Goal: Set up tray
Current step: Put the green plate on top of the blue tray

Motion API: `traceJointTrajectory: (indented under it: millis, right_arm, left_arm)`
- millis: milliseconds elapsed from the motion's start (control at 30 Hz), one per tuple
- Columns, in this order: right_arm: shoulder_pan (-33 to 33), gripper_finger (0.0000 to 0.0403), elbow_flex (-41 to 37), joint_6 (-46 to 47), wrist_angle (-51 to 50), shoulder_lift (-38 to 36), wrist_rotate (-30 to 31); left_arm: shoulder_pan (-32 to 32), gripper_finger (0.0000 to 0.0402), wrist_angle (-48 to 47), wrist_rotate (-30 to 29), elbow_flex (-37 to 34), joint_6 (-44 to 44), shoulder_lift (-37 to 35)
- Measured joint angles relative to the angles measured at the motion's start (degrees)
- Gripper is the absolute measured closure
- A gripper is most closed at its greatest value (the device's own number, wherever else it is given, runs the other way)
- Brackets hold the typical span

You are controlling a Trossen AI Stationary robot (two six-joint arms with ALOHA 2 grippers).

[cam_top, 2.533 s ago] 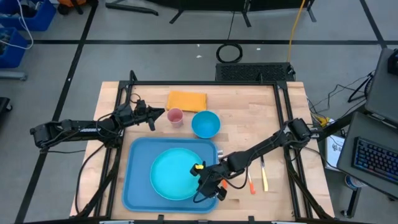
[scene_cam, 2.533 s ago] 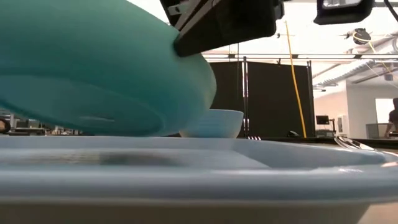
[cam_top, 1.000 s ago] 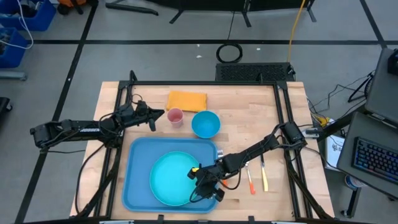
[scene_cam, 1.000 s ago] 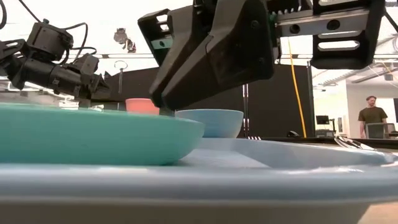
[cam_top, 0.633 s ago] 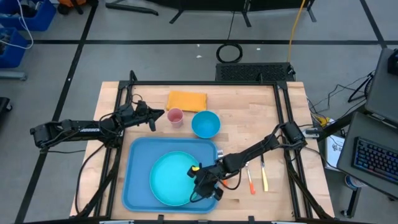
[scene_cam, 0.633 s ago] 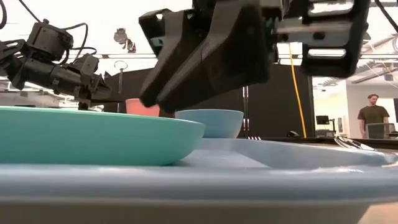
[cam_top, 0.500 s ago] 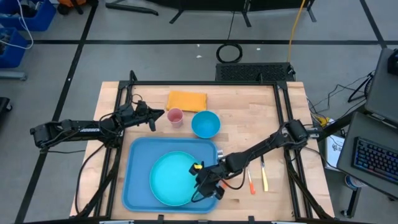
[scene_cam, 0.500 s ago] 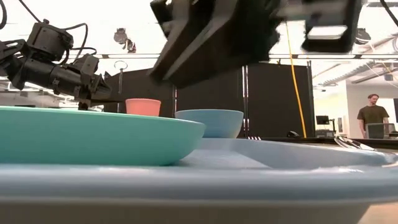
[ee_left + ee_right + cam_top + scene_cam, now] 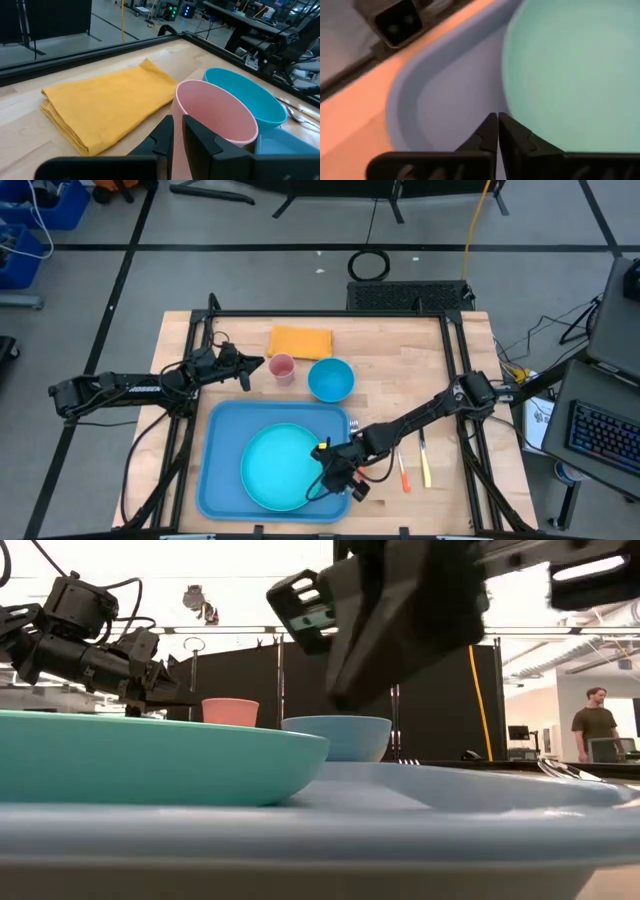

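the right gripper (image 9: 345,480) has let go of the plate (image 9: 280,465) and lifted off it, fingers now pressed together on nothing, above the tray's near right corner. the plate lies flat in the tray (image 9: 222,430), which sits at the table's near edge. the left gripper (image 9: 256,362) hovers just beside the pink cup (image 9: 282,367), jaws narrow and empty. a blue bowl (image 9: 330,379) and yellow cloth (image 9: 300,340) lie behind the tray.

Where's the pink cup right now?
In the high view, the pink cup stands behind the tray, between the left gripper and blue bowl.
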Motion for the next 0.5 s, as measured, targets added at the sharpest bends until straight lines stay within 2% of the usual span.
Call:
traceJointTrajectory:
  millis: [500]
  right_arm:
    - [-2.20, 0.0403, -3.50, 0.35, 6.41, 0.77, -0.55]
  left_arm:
    - [0.00, 0.0360, 0.01, -0.06, 0.00, 0.37, 0.00]
